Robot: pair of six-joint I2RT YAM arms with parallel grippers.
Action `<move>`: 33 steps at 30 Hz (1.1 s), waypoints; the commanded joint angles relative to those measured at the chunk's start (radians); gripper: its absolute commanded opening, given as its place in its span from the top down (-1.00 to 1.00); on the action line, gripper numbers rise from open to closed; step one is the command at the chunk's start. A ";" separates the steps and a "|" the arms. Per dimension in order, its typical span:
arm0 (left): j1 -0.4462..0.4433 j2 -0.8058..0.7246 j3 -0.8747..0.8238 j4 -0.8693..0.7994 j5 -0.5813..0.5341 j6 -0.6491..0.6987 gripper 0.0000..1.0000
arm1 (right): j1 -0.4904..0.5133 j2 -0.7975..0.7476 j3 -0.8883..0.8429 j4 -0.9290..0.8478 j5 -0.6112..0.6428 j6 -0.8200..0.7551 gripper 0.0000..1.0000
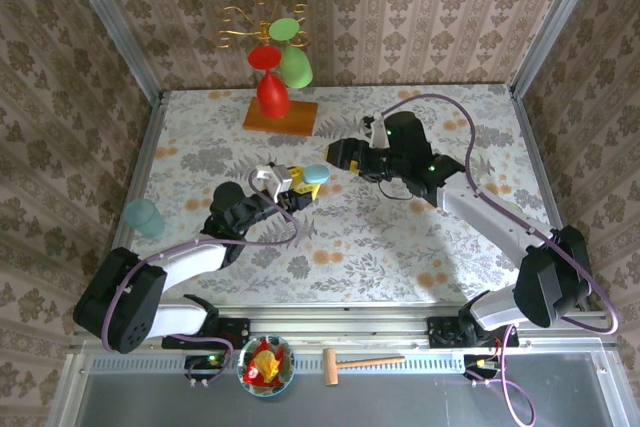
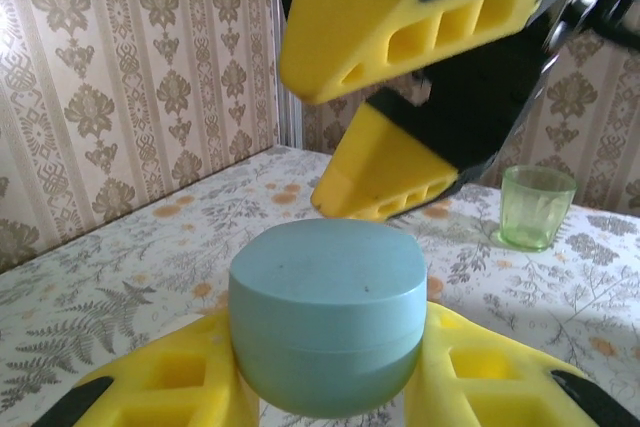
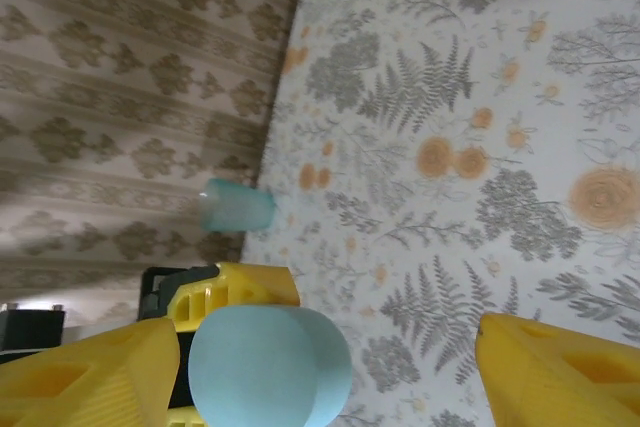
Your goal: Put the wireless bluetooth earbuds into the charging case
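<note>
Your left claw [image 1: 303,183] pinches the shut pale blue case [image 1: 316,175] near the middle of the table [image 1: 400,237], your right claw [image 1: 345,152] spread just beside it, so opening it and seating the earbuds likely lies ahead.

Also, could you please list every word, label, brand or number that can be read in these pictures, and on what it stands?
None can be read. The light blue case in the left hand is plain; the green cup, the wooden mallet and the table bear no text.
</note>
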 commanded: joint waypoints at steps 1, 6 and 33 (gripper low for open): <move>0.003 0.024 0.036 0.144 -0.021 -0.085 0.37 | -0.008 0.005 -0.100 0.392 -0.171 0.326 -0.57; 0.001 0.065 0.051 0.215 -0.045 -0.114 0.37 | 0.009 0.085 -0.189 0.716 -0.258 0.545 -0.49; 0.000 -0.127 0.021 -0.392 -0.110 0.259 -0.96 | -0.104 0.157 -0.165 0.362 -0.067 0.222 0.50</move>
